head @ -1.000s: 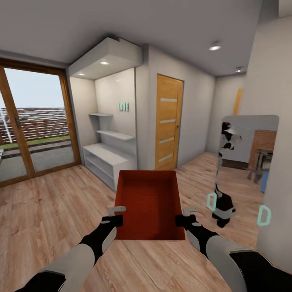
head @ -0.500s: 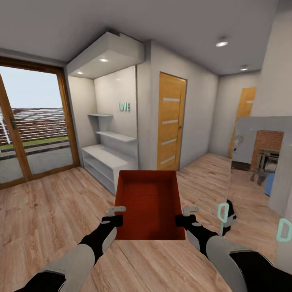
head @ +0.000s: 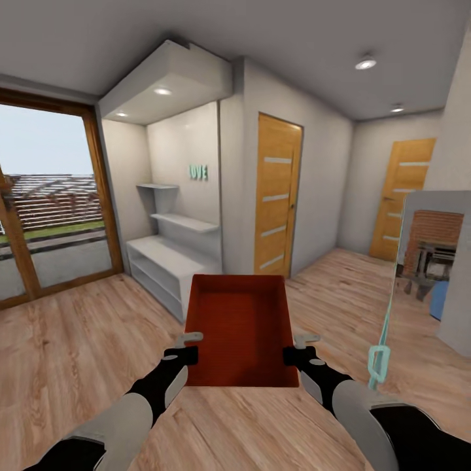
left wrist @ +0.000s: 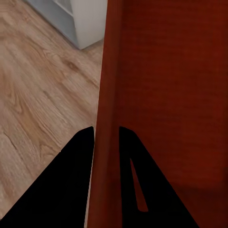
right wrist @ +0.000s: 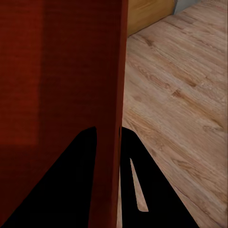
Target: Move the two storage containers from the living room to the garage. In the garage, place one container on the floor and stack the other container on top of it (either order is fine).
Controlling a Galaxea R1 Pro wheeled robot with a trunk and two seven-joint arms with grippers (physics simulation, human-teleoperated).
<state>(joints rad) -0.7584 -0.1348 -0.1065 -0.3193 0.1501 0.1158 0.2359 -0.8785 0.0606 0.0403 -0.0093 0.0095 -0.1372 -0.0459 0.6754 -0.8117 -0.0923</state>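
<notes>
One orange-red storage container (head: 239,327) carried in front above wood plank floor (head: 78,340), left pincer (head: 186,348) clamped on left wall, right pincer (head: 296,349) on right wall, two wooden doors (head: 277,193) and white shelves (head: 171,258) ahead.

The only readable text is "LOVE", in small pale green capital letters (head: 198,172), mounted on the white back wall of the recessed shelving alcove (head: 180,163), above the upper floating shelves.
</notes>
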